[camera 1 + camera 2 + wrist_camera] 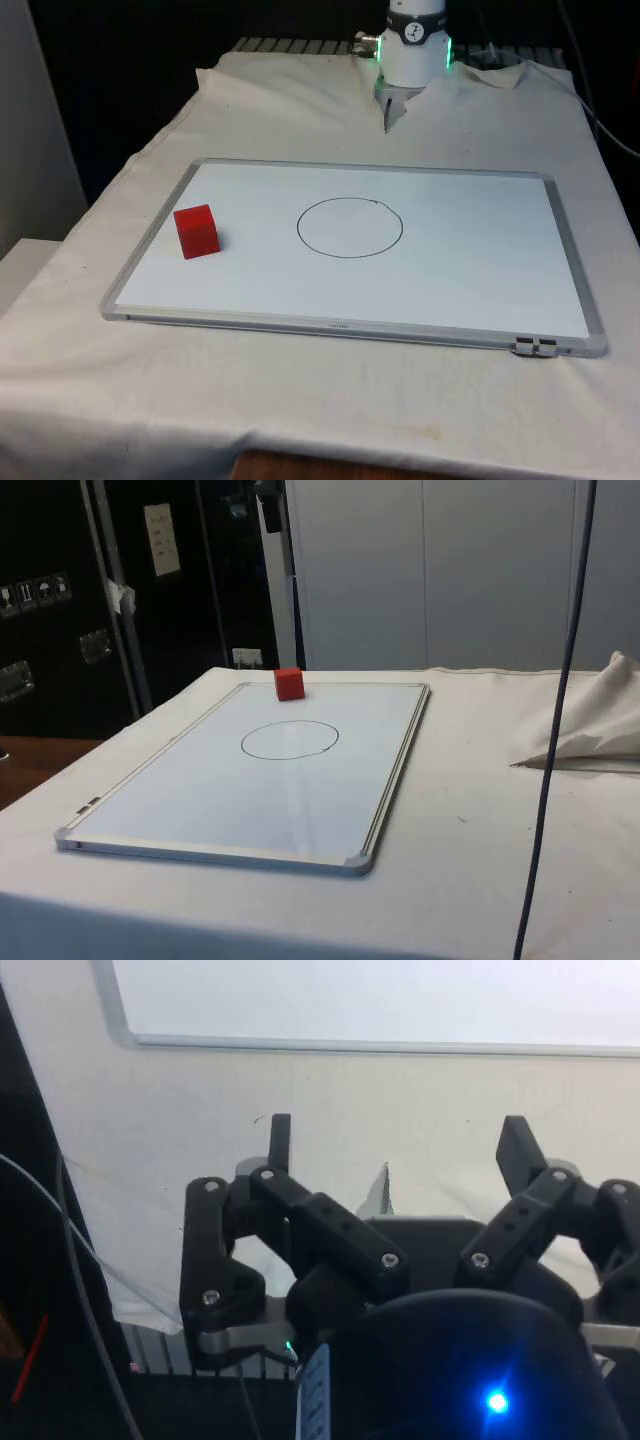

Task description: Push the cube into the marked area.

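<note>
A red cube (197, 231) sits on a whiteboard (480, 300) near the board's edge on the front view's left. A thin black circle (350, 227) is drawn at the board's middle, about a cube's width or two to the cube's right. From the side, the cube (289, 683) stands at the board's far edge, beyond the circle (289, 739). My gripper (400, 1145) is open, its two black fingers (280, 1140) spread wide with nothing between them. It hangs over the white cloth just off the whiteboard's rim (380, 1046).
The white arm's base (414, 45) stands at the table's far end, with cloth bunched around it (400, 105). A fold of cloth (590, 730) rises beside the board. A dark cable (560, 680) hangs across the side view.
</note>
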Tool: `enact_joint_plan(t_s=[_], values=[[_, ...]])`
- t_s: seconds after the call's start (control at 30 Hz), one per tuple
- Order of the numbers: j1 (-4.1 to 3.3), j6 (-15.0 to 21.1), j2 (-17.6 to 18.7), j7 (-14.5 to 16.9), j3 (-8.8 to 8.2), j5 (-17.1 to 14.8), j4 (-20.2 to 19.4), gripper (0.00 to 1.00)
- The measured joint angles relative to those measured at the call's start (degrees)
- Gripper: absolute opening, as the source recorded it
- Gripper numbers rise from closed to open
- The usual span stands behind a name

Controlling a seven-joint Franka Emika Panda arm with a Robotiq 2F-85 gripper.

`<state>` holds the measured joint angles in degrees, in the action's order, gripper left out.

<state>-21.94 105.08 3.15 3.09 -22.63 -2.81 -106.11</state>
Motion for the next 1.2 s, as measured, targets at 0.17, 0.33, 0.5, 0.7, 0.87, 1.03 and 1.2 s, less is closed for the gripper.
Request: enact_joint_plan(t_s=[0.17,0.33,0.5,0.7,0.87,1.03,1.2], values=[[0.00,0.0,0.0,0.0,0.00,0.0,0.0,0.71],[0.00,0.0,0.0,0.0,0.00,0.0,0.0,0.48],[0.00,0.0,0.0,0.0,0.00,0.0,0.0,0.23],[0.17,0.1,0.0,0.5,-0.11,0.0,0.0,0.00],[0.74,0.6,0.0,2.6,-0.86,0.0,0.0,0.00],[1.15,1.6,0.1,4.9,-1.66,0.0,0.0,0.00],[1.66,2.9,0.7,7.0,-2.75,0.0,0.2,0.00]])
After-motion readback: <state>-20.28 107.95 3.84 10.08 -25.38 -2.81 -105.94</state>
